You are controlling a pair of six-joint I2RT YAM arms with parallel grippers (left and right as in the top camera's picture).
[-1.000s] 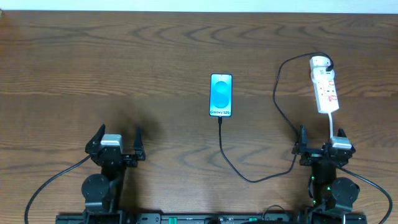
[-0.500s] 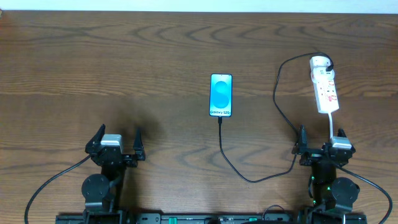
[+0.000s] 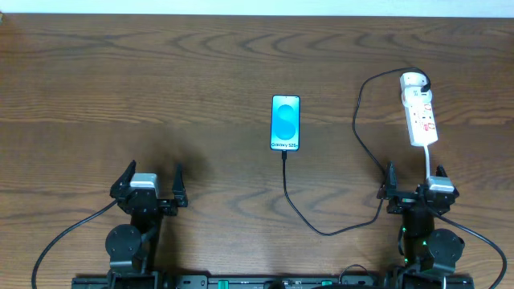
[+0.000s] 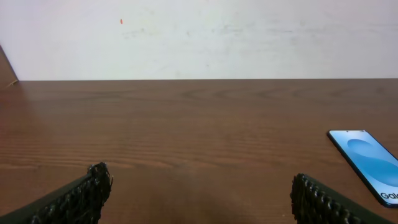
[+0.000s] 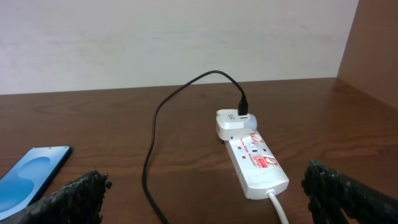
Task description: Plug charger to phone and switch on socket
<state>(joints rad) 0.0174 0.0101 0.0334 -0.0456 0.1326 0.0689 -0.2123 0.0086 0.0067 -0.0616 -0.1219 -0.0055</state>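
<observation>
The phone (image 3: pixel 286 122) lies face up mid-table with its blue screen lit; it also shows in the left wrist view (image 4: pixel 367 163) and the right wrist view (image 5: pixel 31 176). The black charger cable (image 3: pixel 299 213) runs from the phone's near end, where its plug tip touches the phone, in a loop to the white plug (image 3: pixel 412 80) on the socket strip (image 3: pixel 421 115). The strip (image 5: pixel 255 163) and cable (image 5: pixel 150 149) show in the right wrist view. My left gripper (image 3: pixel 149 183) is open and empty at front left. My right gripper (image 3: pixel 416 183) is open and empty just short of the strip.
The strip's white cord (image 3: pixel 432 160) runs toward my right arm and passes by its gripper. A pale wall (image 4: pixel 199 37) stands behind the wooden table (image 3: pixel 161 96). A wooden side panel (image 5: pixel 379 43) rises at the far right.
</observation>
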